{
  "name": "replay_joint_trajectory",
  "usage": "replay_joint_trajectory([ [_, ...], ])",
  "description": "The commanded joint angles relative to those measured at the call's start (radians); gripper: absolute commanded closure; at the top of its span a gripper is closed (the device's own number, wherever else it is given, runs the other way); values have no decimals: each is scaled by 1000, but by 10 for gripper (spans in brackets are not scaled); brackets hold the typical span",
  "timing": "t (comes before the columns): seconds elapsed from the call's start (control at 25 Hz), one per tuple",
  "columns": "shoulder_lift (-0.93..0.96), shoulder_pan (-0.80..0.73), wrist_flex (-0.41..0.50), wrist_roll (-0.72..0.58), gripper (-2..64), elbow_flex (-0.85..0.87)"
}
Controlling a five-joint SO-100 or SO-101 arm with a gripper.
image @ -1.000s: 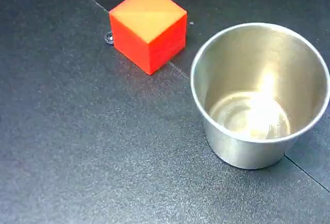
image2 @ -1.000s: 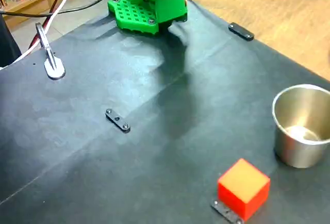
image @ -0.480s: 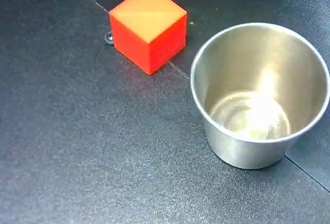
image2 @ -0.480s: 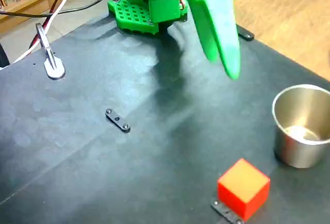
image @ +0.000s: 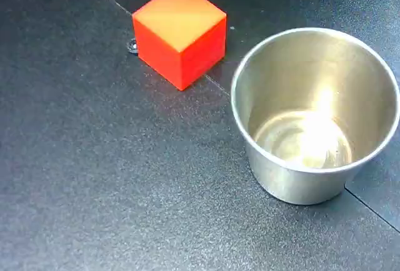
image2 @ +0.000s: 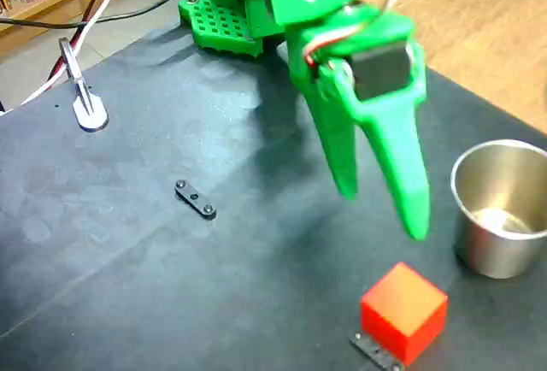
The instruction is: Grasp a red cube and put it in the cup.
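Since the earlier frame the gripper, fingers spread and empty, dropped toward the red cube; descending off-centre could knock it from beside the cup.

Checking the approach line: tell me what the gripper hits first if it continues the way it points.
The gripper, open, points down toward the red cube. The cube looks first in line, though depth is unclear; it might meet the black mat just short of it.
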Motion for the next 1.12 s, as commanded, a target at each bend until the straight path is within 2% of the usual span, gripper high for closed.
replay_joint_trajectory([
  [0.0, -67, -3, 3, -61, 287, -158],
  [0.12, -141, -3, 5, -143, 287, -229],
  [0.32, -198, -9, 35, -242, 287, -236],
  [0.48, -227, -18, 167, -227, 286, -238],
  [0.56, -239, -20, 204, -227, 285, -238],
  [0.72, -268, -18, 213, -239, 274, -239],
  [0.96, -282, -18, 213, -239, 190, -276],
  [1.08, -341, -18, 213, -227, 183, -310],
])
